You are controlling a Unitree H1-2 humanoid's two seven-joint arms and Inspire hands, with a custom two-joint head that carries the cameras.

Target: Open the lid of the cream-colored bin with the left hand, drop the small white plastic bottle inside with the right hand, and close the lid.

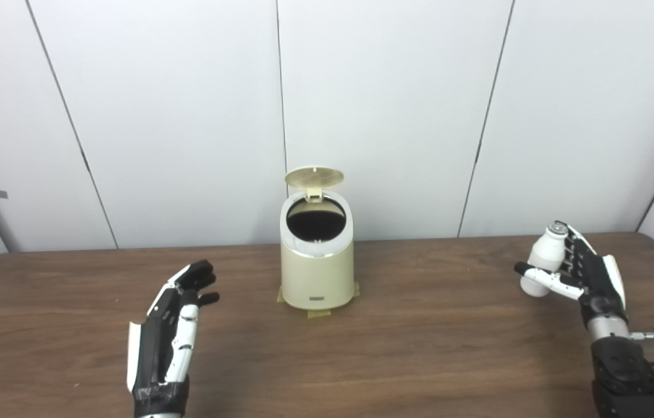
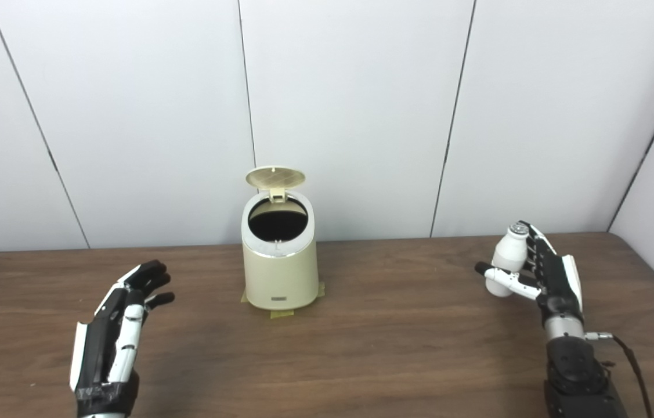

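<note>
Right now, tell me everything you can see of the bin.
The bin is a cream-colored, rounded plastic-looking tub standing upright at the middle of the table. Its round lid is flipped up at the back, showing a dark inside. Tape strips hold its base. Neither hand touches it.

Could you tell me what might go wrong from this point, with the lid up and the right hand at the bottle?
1. The bottle stands far to the right of the bin; the right hand is set to grip it from the side, so it could slip on the way over.
2. The bin's opening is narrow, so a tilted drop may hit the rim.
3. The lid stands unheld; the left hand is open and away, so it might fall shut.
</note>
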